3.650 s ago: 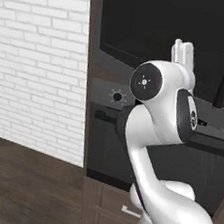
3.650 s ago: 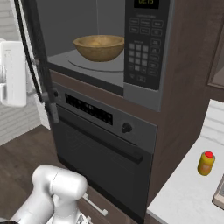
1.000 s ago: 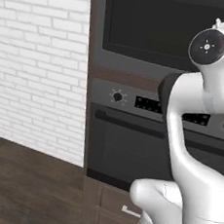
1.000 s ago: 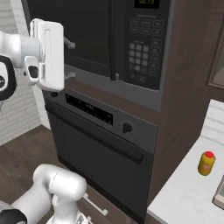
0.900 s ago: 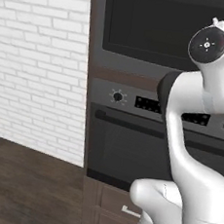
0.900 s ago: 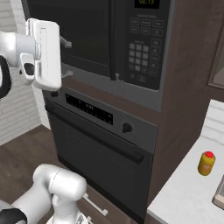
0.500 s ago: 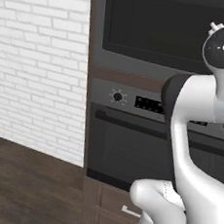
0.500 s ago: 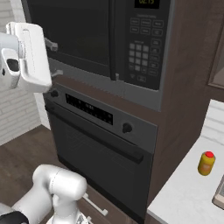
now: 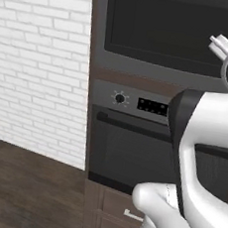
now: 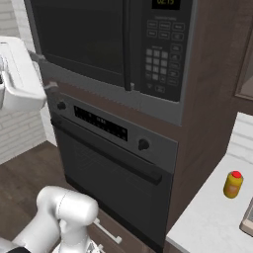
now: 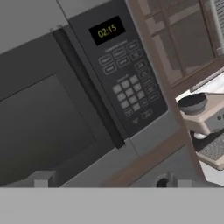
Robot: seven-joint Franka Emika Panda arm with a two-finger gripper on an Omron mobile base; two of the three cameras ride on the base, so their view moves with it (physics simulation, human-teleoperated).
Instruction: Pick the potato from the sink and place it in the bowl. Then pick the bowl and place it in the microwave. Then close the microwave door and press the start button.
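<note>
The microwave door [image 10: 79, 39] stands shut, and its dark window [image 9: 175, 27] hides the cavity. The bowl and the potato are hidden behind it. The sink is out of view. To the right of the door is the keypad [image 11: 127, 87] under a lit clock display [image 11: 107, 30]. My gripper [image 10: 45, 72] hangs off the door's lower left corner, apart from it. It is open, and both fingertips [image 11: 41, 179] sit wide apart with nothing between them.
The knobbed oven with a bar handle [image 10: 113, 163] sits under the microwave. A white brick wall [image 9: 37, 53] runs on the left. On the right, a pale counter [image 10: 207, 222] carries a yellow bottle with a red cap [image 10: 232, 184] and a light appliance with a dark round top [image 11: 192, 103].
The microwave door, open on the bowl in the oldest frames, is shut. Over the last second the hand has drawn back leftward and a little lower in the right base view, jaws still wide.
</note>
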